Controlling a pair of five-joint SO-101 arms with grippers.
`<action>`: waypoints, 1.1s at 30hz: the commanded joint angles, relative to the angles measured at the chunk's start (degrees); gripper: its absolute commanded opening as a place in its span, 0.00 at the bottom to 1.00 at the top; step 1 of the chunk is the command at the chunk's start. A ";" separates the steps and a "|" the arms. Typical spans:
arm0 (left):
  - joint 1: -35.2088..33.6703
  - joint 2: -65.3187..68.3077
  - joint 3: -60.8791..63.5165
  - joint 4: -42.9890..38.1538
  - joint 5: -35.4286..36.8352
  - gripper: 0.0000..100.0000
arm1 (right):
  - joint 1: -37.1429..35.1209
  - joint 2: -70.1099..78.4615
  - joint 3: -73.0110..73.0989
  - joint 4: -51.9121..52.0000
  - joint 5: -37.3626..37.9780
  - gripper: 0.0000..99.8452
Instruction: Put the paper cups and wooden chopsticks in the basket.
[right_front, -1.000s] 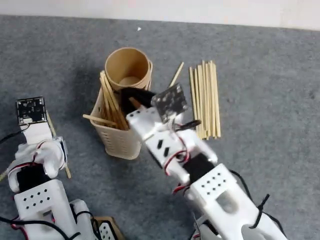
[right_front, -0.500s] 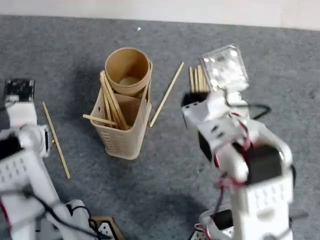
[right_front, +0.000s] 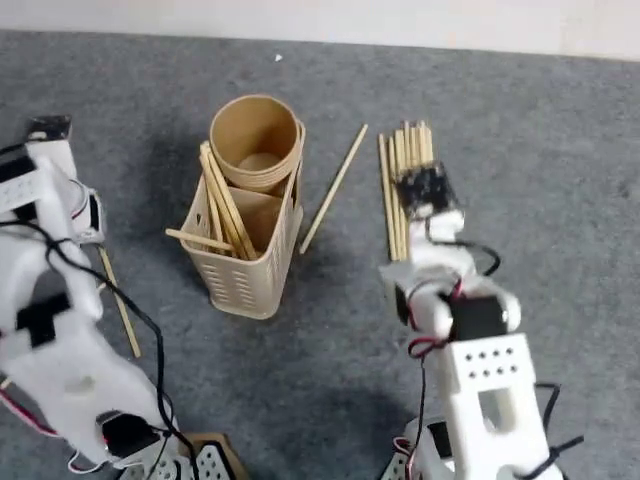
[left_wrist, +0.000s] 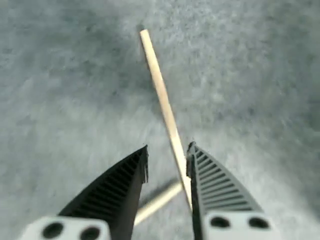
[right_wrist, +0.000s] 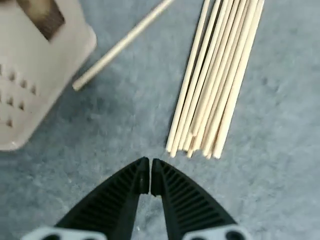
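Chopstick (left_wrist: 159, 97) between parted left fingers (left_wrist: 122, 192), basket (right_front: 240, 275) upright

No words, numbers or signs can be read here; the basket (right_front: 240, 282), the paper cups (right_front: 256, 128) and the wooden chopsticks (right_front: 408, 160) all look plain; no label or print can be made out on any of them.

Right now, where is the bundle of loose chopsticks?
In the high view the chopstick bundle lies on the carpet to the right of the basket, beyond one stray chopstick, with the right gripper by its near end.
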 joint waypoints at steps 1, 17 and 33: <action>1.80 8.13 -7.69 0.35 0.70 0.15 | 0.57 -5.23 7.34 -4.70 0.00 0.03; 6.73 15.69 -24.04 7.21 0.44 0.00 | 0.48 -8.40 20.44 -14.29 0.00 0.03; -4.53 4.26 -38.64 31.74 -31.47 0.00 | 0.13 -8.22 22.55 -17.19 0.00 0.03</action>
